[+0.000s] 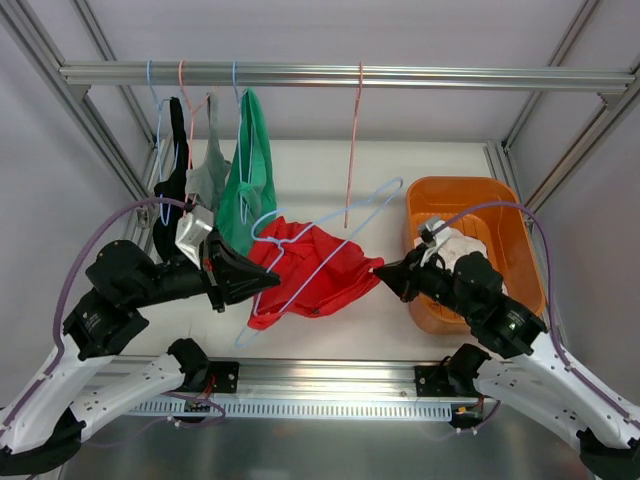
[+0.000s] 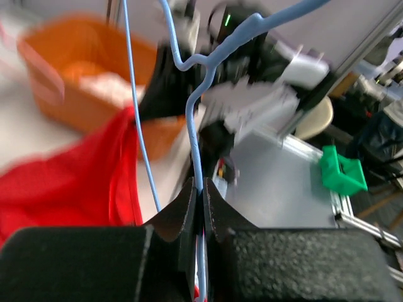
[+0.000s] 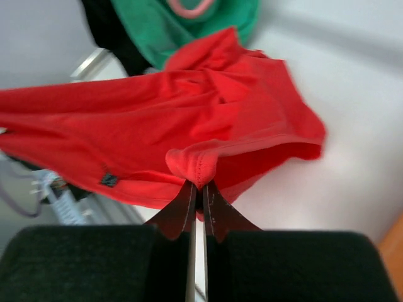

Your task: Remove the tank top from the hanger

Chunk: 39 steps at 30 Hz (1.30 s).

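Observation:
A red tank top (image 1: 315, 272) hangs partly on a light blue wire hanger (image 1: 340, 212) held above the table between the arms. My left gripper (image 1: 272, 284) is shut on the hanger's wire; in the left wrist view the blue hanger (image 2: 196, 132) runs up out of the closed fingers (image 2: 186, 207), with the red tank top (image 2: 75, 182) to the left. My right gripper (image 1: 382, 272) is shut on the tank top's right edge; in the right wrist view a fold of the red tank top (image 3: 200, 165) is pinched at the fingertips (image 3: 217, 204).
An orange basket (image 1: 515, 225) holding white cloth stands at the right. On the rail (image 1: 340, 75) hang a black garment (image 1: 177, 160), a grey one (image 1: 210, 170), a green one (image 1: 252, 170) and an empty pink hanger (image 1: 354, 150). Frame posts stand at both sides.

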{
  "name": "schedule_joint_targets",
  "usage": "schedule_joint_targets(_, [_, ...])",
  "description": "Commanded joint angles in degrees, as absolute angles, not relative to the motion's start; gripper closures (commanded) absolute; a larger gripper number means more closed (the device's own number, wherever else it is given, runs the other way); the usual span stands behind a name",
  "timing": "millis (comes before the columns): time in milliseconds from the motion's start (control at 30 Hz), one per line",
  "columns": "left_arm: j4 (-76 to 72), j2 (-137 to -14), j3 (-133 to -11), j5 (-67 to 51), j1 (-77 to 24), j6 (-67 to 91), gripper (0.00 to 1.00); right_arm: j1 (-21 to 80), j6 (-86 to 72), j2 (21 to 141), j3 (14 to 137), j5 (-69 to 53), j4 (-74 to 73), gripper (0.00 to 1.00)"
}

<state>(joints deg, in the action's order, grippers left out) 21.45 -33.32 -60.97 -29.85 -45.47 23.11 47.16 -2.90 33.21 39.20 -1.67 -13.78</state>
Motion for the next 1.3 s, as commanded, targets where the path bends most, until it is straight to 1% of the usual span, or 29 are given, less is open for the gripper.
schedule_joint_targets(0, [-7.65, -35.15, -59.16, -32.61, -46.41, 22.5, 1.0, 47.02, -8.33, 29.98, 39.99, -12.73, -10.73, 1.0])
schedule_joint_targets(67, [-16.3, -35.68, -56.1, -31.47, -46.76, 21.63, 1.0, 47.02, -10.1, 29.18, 39.03, -15.19, -9.5, 1.0])
schedule_joint_targets(100, [-24.61, -36.38, -55.12, -30.68, -46.93, 21.45, 1.0, 47.11, -12.02, 29.09, 38.59, -16.25, -7.84, 1.0])
schedule_joint_targets(133, [-28.79, -37.0, -53.98, -28.76, -47.02, 21.27, 1.0, 47.11, -12.82, 29.27, 37.8, -17.48, -6.87, 1.0])
schedule_joint_targets(200, [-36.7, -38.83, -51.07, -26.64, -47.9, 19.96, 1.0, 47.2, -15.63, 30.4, 37.18, -21.08, -3.63, 1.0])
schedule_joint_targets(233, [-43.44, -39.8, -50.37, -25.24, -48.34, 19.34, 1.0, 47.46, -16.43, 32.15, 36.83, -22.22, -2.65, 1.0])
schedule_joint_targets(333, [-51.38, -43.41, -49.48, -20.75, -51.32, 13.9, 1.0, 49.3, -18.19, 35.75, 36.47, -24.69, 0.0, 1.0])
schedule_joint_targets(467, [-56.33, -46.05, -48.69, -14.6, -54.05, 6.34, 1.0, 53.08, -16.09, 37.79, 36.48, -21.28, 0.36, 1.0])
schedule_joint_targets(600, [-49.05, -43.61, -48.26, -11.26, -54.23, 4.31, 1.0, 53.35, -14.85, 38.49, 35.25, -15.82, -2.64, 1.0])
schedule_joint_targets(700, [-48.35, -40.61, -43.25, -8.54, -54.23, 3.69, 1.0, 53.96, -14.24, 41.03, 35.24, -14.16, -2.11, 1.0])
schedule_joint_targets(733, [-47.73, -39.56, -41.85, -5.83, -54.32, 4.82, 1.0, 54.31, -13.8, 41.91, 35.33, -13.02, -2.28, 0.99])
schedule_joint_targets(833, [-41.07, -34.38, -37.71, -0.46, -54.4, 8.33, 1.0, 55.19, -12.83, 45.78, 35.42, -9.5, -2.64, 0.77])
schedule_joint_targets(867, [-38.0, -32.02, -37.1, 0.08, -54.49, 8.96, 1.0, 55.46, -12.66, 46.57, 35.33, -8.8, -2.72, 0.58])
schedule_joint_targets(900, [-31.1, -30.95, -37.09, 1.92, -54.49, 9.66, 1.0, 55.63, -12.4, 47.54, 35.33, -8.53, -2.81, 0.51])
schedule_joint_targets(933, [-27.46, -29.98, -37.44, 3.85, -54.49, 11.5, 1.0, 55.72, -12.22, 47.72, 35.16, -8.18, -2.99, 0.46])
schedule_joint_targets(967, [-23.77, -29.19, -37.7, 4.48, -54.49, 12.21, 1.0, 55.81, -12.13, 47.64, 35.07, -7.56, -3.51, 0.37])
schedule_joint_targets(1067, [-10.49, -25.68, -38.32, 6.06, -54.49, 16.69, 1.0, 55.81, -10.55, 45.97, 35.42, -4.24, -6.14, 0.24])
schedule_joint_targets(1133, [-2.69, -24.27, -38.06, 6.24, -54.49, 20.63, 1.0, 55.72, -9.06, 44.57, 35.77, -2.82, -7.99, 0.23])
schedule_joint_targets(1267, [4.63, -20.66, -35.95, 8.43, -54.49, 26.36, 1.0, 55.72, -8.35, 42.11, 37.09, 0.78, -12.73, 0.21])
